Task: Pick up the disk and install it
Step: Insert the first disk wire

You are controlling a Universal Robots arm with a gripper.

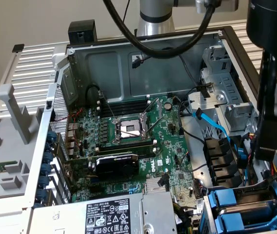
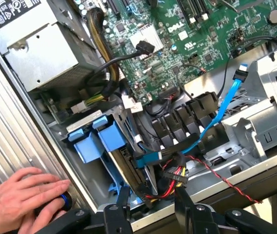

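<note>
Two worries from where I stand: the gripper (image 2: 152,197) hangs spread and empty near the disk (image 2: 99,141), which sits in the bay by the power supply (image 2: 41,53); loose red-and-yellow cables (image 2: 175,175) could snag its fingers; a person's hand (image 2: 21,197) rests dangerously close.

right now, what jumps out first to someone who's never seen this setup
The open computer case, with its green motherboard and bare processor socket, sits at the middle of the exterior view. Next come two blue drive carriers in the bay at the exterior view's lower right, with a bright blue cable above them. In the wrist view, a person's hand rests beside the case, near the open gripper.
</note>
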